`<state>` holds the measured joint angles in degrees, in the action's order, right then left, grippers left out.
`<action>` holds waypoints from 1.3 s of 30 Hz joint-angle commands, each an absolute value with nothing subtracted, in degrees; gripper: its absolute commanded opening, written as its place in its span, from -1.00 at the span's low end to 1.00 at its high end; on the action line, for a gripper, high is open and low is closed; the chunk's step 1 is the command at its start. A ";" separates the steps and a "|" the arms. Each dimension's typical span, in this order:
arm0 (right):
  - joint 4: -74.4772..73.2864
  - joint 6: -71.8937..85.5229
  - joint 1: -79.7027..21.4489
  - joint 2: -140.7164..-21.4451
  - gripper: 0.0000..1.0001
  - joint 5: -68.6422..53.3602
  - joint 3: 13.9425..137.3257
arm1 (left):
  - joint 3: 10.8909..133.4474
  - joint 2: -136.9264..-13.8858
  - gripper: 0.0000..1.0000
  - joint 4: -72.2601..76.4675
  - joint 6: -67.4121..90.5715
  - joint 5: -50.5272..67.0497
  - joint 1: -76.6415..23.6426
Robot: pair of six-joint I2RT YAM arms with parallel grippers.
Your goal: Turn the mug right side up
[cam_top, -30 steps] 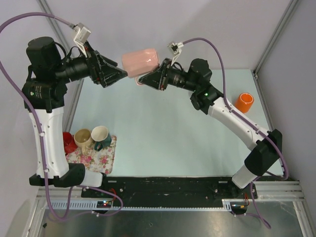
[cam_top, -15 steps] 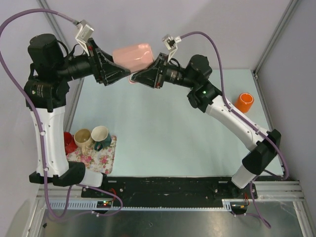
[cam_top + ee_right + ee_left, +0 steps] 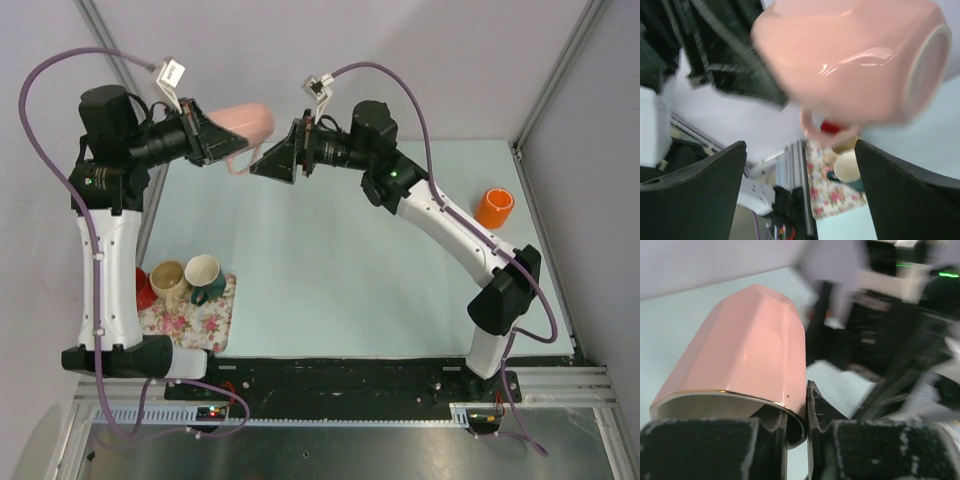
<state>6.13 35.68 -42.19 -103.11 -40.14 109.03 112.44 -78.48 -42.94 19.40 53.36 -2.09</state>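
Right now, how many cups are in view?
5: pink mug in left tool; red mug, beige mug, white mug on floral mat; orange cup far right. More may be hidden.

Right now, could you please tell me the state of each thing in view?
pink mug: off the table, on its side, gripped by the rim.
left gripper: shut on the pink mug's rim.
right gripper: open, clear of the mug.
beige mug, white mug: mouth up on the floral cloth.
orange cup: on the table, untouched.
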 commanded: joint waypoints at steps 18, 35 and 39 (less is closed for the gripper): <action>-16.85 9.91 -39.84 -93.93 0.99 -30.46 96.14 | 79.59 -63.31 -1.00 -92.27 -38.85 -6.21 27.33; -15.35 8.64 -39.35 -94.06 0.99 -29.34 95.33 | 58.73 -70.67 -1.00 -78.39 -55.84 -2.29 47.44; -15.73 8.64 -39.46 -93.91 0.99 -27.87 95.23 | 59.78 -74.27 -1.00 -76.43 -56.81 -1.21 47.47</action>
<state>-17.45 9.17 -39.51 -95.46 -29.52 94.83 56.75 -72.47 -77.71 -53.23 -2.26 47.00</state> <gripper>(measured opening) 0.993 0.146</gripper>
